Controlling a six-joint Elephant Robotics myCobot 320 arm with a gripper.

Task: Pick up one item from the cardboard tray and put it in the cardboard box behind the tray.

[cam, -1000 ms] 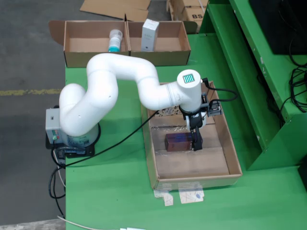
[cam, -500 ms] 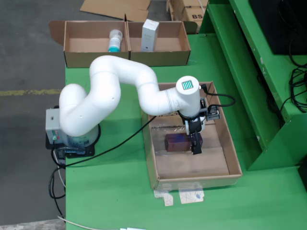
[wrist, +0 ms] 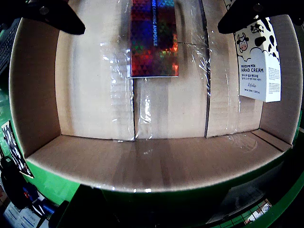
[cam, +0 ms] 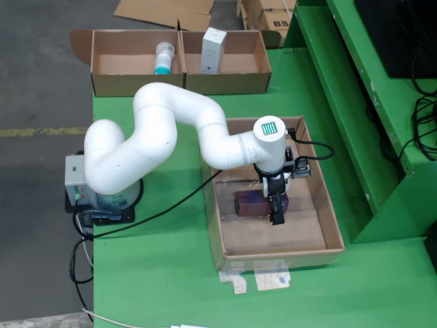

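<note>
Claw (cam: 276, 205) spread, we hover over the ampoule box (wrist: 154, 38); hand cream carton (wrist: 259, 59) hugs the tray wall (wrist: 33, 85).

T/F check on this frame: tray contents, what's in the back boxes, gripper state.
1. The gripper hangs over the cardboard tray. True.
2. The gripper is clamped on the iridescent ampoule box. False: in the wrist view its fingers stand wide apart, with the box lying flat between them.
3. A hand cream carton with a cow print lies in the tray. True.
4. Both compartments of the cardboard box behind the tray are bare. False: one holds a teal-capped bottle, the other a white carton.
</note>
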